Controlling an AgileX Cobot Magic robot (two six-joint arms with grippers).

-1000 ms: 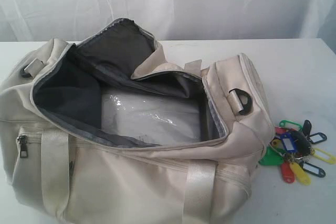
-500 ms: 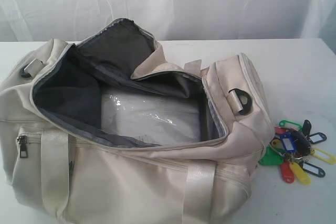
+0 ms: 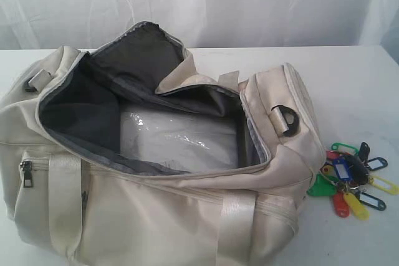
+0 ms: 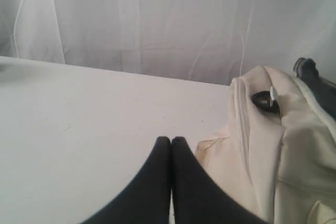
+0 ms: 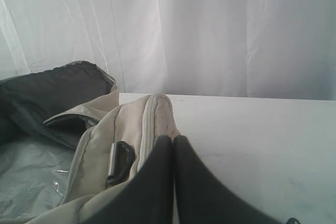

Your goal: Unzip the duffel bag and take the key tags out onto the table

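The cream duffel bag [image 3: 187, 216] lies unzipped on the white table [image 3: 349, 73], its dark lining and a clear plastic sheet inside showing. The key tags [image 3: 350, 179] rest in a bunch on the table just off the bag's right end. Neither arm shows in the exterior view. My left gripper [image 4: 171, 141] is shut and empty over bare table, with one end of the duffel bag [image 4: 273, 145] beside it. My right gripper [image 5: 173, 140] is shut and empty, above the other end of the duffel bag [image 5: 131, 129] near a black D-ring [image 5: 119, 162].
A white curtain [image 3: 206, 4] hangs behind the table. The bag's flap [image 3: 137, 54] stands up at the back. A side pocket zipper pull [image 3: 26, 172] and webbing straps [image 3: 234, 222] face the front.
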